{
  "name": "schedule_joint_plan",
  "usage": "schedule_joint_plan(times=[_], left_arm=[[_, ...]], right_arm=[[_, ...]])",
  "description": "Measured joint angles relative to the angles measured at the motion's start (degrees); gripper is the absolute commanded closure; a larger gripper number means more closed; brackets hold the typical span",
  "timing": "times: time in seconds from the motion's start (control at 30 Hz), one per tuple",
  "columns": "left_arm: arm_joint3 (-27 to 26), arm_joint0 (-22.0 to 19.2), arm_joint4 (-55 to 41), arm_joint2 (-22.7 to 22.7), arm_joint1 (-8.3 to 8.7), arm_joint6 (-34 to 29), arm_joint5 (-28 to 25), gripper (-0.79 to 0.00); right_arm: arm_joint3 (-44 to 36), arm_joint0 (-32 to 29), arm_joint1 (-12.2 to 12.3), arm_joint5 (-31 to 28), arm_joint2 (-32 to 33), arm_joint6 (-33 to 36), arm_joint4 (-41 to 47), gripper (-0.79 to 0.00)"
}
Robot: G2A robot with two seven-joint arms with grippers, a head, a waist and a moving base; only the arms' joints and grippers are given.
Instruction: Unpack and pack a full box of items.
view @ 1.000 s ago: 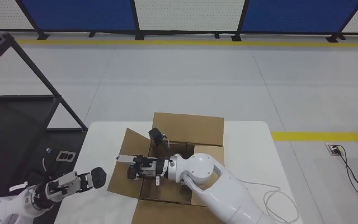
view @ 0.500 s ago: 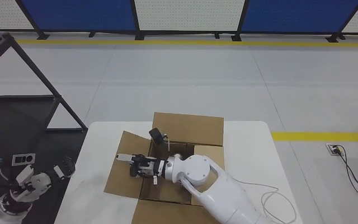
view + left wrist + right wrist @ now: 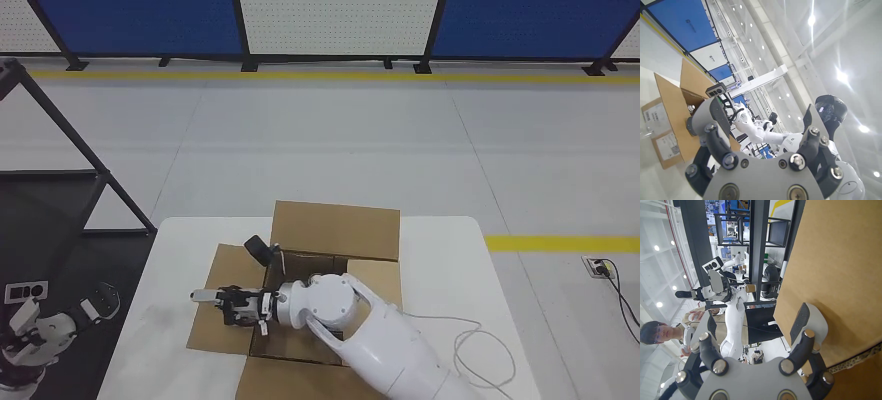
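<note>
A brown cardboard box (image 3: 335,232) sits open on a white table (image 3: 450,270), near the middle, with its flaps folded out. The right gripper (image 3: 212,298) hangs over the box's left flap (image 3: 215,330) and points left. Its two fingers are spread apart and hold nothing. One finger (image 3: 802,321) is just beside the brown flap.

The left gripper (image 3: 98,304) is off the left side of the table, over a dark patch of floor (image 3: 50,230). Its fingers are spread wide too, with nothing between them.

A thin white cable (image 3: 480,350) lies on the table's near right part.

The floor (image 3: 330,140) is pale grey. A yellow line (image 3: 300,74) runs along the far side, under blue and white wall panels (image 3: 140,25). A black metal frame (image 3: 70,130) stands on the left.
</note>
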Motion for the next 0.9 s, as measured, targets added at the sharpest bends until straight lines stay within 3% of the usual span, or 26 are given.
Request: schedule_joint_plan(times=[0.9], left_arm=[[0.98,-0.67,0.27,-0.80,-0.99,-2.00,1.42,-0.785]], right_arm=[[4.26,0.34,-2.58,0.06,2.00,0.03,-3.29,-0.785]])
